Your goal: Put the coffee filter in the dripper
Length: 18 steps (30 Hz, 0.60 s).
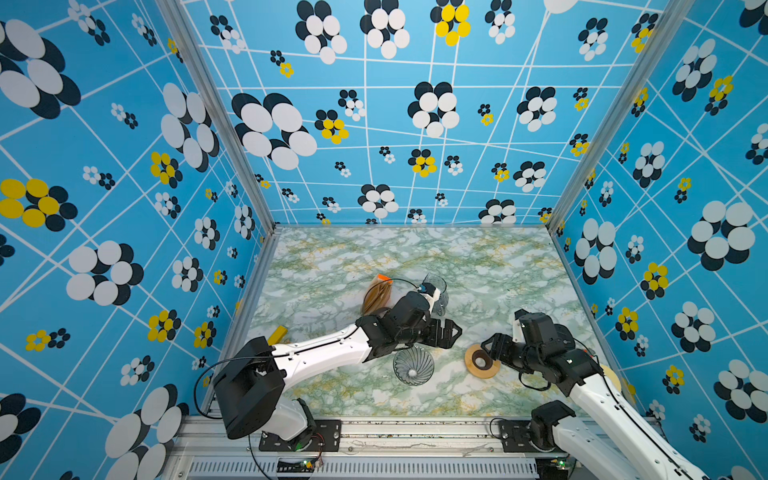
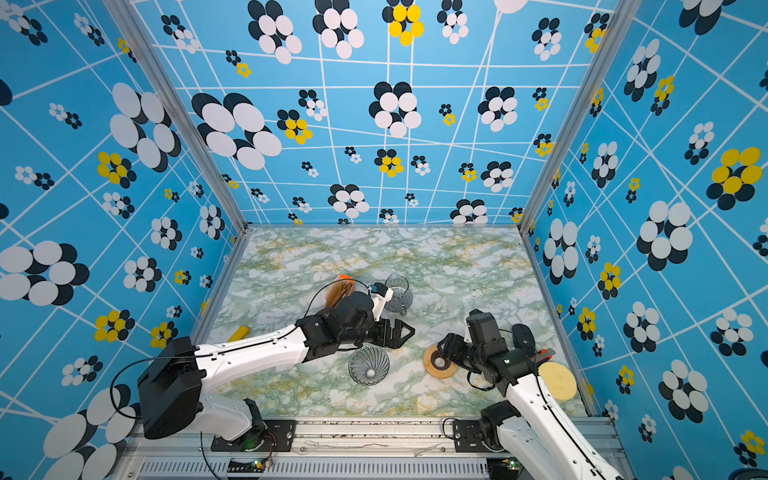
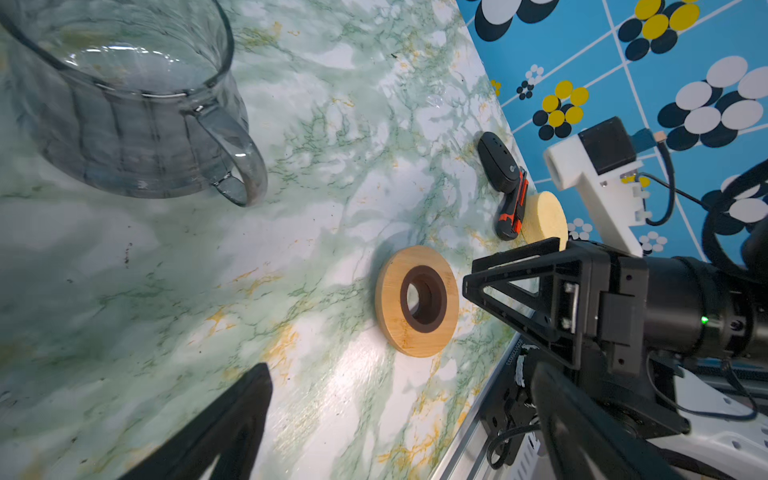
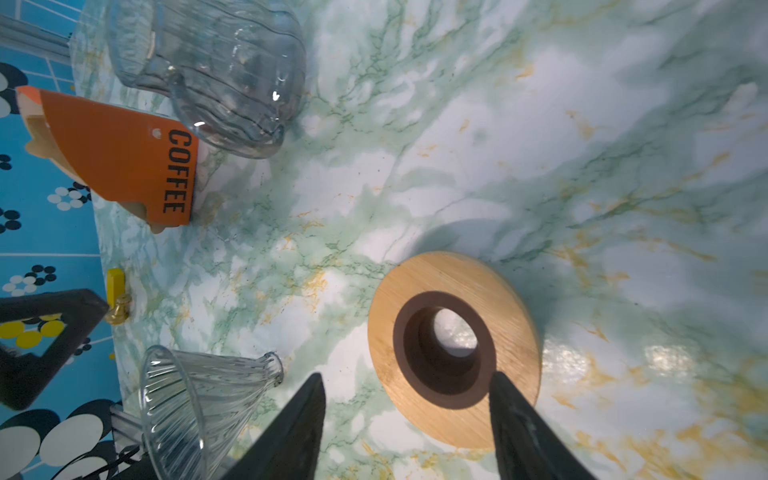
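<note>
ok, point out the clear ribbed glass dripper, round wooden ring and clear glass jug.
clear ribbed glass dripper [image 1: 413, 361]: a top view, inner ribbed wall.
round wooden ring [image 4: 515, 332]: right wrist view, wood face beside the hole.
clear glass jug [image 3: 124, 137]: left wrist view, side wall.

Wooden ring [image 4: 513, 309] lies flat on the marbled table [image 1: 415, 257] (glass jug [image 3: 137, 137] upright, apart).

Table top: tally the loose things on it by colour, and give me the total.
Clear glass: 2 (jug, dripper)
Wood: 1 (ring)
Brown with orange tag: 1 (filter packet)
Yellow: 2 (small block, pale disc)
Black: 2 (oval gadget, orange-trimmed tool)
Gold: 1 (small metal piece)
Total: 9
</note>
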Tool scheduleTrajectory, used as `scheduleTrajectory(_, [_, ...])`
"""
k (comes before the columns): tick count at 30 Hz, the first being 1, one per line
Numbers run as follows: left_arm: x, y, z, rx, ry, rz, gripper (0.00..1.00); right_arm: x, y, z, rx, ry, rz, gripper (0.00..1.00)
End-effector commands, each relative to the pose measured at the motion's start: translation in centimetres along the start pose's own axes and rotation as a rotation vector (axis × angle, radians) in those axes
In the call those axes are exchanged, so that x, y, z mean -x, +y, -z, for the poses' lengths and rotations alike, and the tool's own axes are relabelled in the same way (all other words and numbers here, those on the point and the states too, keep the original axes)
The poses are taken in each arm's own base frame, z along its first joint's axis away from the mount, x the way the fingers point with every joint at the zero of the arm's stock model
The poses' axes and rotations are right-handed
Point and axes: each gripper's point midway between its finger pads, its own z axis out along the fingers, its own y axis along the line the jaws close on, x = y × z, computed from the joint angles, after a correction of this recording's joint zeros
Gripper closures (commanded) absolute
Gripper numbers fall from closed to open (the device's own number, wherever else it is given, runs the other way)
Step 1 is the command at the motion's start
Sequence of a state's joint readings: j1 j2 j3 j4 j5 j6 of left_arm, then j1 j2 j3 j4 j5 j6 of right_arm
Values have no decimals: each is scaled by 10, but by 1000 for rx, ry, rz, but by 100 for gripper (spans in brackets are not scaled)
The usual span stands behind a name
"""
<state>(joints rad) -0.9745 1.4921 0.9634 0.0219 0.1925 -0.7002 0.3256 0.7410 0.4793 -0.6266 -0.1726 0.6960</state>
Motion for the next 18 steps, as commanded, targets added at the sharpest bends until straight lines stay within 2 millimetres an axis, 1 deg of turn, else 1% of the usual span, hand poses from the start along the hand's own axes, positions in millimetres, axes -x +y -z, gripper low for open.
scheduleTrajectory(1, [7, -21, -1, -60, 17, -64, 1, -11, -23, -7, -78, 18, -54, 37])
scheduleTrajectory(6, [4, -32, -8, -113, 49, -69, 1, -15, -37, -14, -116, 11, -84, 37])
scheduleTrajectory(8, [2, -32, -10, -117, 60, -66, 1, -16, -40, -15, -125, 8, -89, 37])
scheduleTrajectory(13, [-3, -28, -13, -112, 71, -64, 1, -17, -42, -19, -130, 16, -98, 38])
scheduleTrajectory(18, [-3, -27, -11, -103, 68, -72, 1, -19, -40, -26, -109, 27, -111, 39])
